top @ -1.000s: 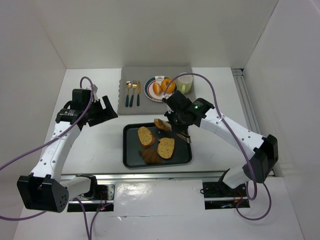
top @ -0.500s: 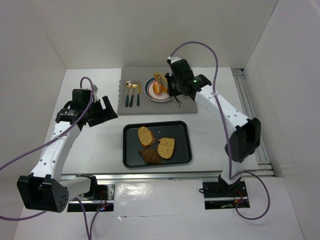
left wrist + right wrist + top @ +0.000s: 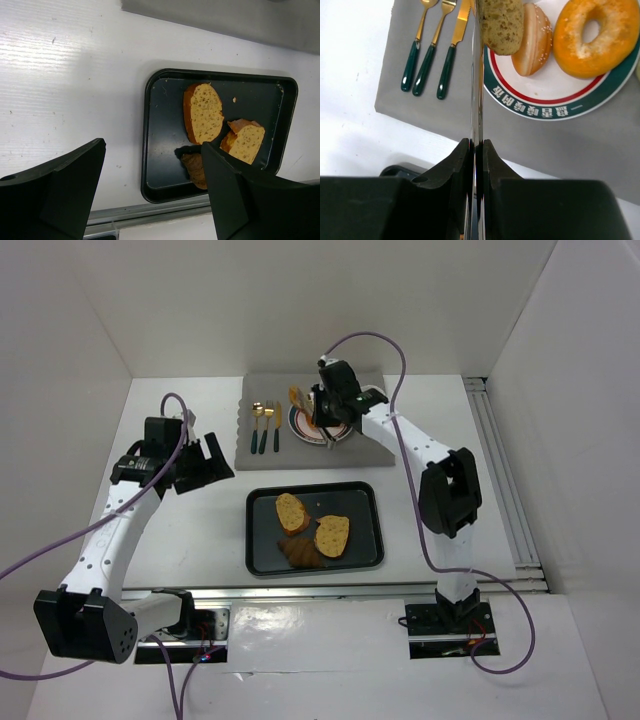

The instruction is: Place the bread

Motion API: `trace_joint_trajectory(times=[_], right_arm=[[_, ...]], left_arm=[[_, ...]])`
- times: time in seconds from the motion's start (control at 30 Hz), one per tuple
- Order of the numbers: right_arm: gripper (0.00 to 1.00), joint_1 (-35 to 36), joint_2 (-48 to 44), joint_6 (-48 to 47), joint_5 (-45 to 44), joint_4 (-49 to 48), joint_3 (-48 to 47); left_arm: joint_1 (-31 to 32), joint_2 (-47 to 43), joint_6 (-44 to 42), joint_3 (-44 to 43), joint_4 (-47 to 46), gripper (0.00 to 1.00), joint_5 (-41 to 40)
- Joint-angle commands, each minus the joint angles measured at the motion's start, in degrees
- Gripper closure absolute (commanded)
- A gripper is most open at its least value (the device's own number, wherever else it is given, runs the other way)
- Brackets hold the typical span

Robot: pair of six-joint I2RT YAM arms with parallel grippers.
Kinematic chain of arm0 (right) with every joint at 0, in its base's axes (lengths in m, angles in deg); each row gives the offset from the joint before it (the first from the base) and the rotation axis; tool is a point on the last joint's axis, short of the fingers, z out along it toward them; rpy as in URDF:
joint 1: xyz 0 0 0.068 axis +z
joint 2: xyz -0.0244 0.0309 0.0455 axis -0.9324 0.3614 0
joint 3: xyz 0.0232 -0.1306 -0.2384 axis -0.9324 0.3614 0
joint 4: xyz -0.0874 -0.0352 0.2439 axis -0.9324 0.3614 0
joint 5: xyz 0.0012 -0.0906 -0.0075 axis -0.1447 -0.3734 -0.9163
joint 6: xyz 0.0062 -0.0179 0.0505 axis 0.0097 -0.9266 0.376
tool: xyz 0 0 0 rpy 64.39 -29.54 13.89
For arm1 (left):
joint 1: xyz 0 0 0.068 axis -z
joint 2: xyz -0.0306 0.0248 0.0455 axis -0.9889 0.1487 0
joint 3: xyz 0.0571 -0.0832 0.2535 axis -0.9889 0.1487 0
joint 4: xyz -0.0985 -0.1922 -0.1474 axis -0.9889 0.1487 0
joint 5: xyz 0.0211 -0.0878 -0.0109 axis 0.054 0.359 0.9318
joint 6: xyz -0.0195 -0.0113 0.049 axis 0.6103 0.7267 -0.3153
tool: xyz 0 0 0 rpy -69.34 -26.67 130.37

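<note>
The right gripper [image 3: 309, 406] is pinched tight on metal tongs gripping a toast slice [image 3: 502, 25], held over the left rim of the plate [image 3: 540, 107]. I'd lower the slice flat beside the roll [image 3: 532, 40], clear of the bagel [image 3: 592, 35], then release. The left gripper [image 3: 152, 150] gapes empty to the left of the tray [image 3: 148, 130].
</note>
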Motion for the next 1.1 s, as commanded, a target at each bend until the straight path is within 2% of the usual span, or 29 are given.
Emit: trace_joint_trajectory(times=[0.0,0.27,0.63,1.07], right_arm=[[0.99,0.13,1.20,2.42,1.17,-6.27,-0.75],[0.99,0.66,2.96,3.73,1.69,-6.37,-0.14],[0.98,2.95,2.96,9.44,-4.11,-5.75,2.85],[0.73,4.53,2.43,10.50,-4.63,-5.75,2.85]], left_arm=[[-0.30,-0.08,-1.92,-2.28,-0.03,0.10,-0.21],[-0.30,-0.60,-1.92,-1.22,-0.03,0.10,-0.74],[-0.30,-1.13,-1.92,-0.70,-0.03,0.10,-0.74],[-0.30,-1.66,-1.92,-0.70,-0.03,0.10,-0.74]])
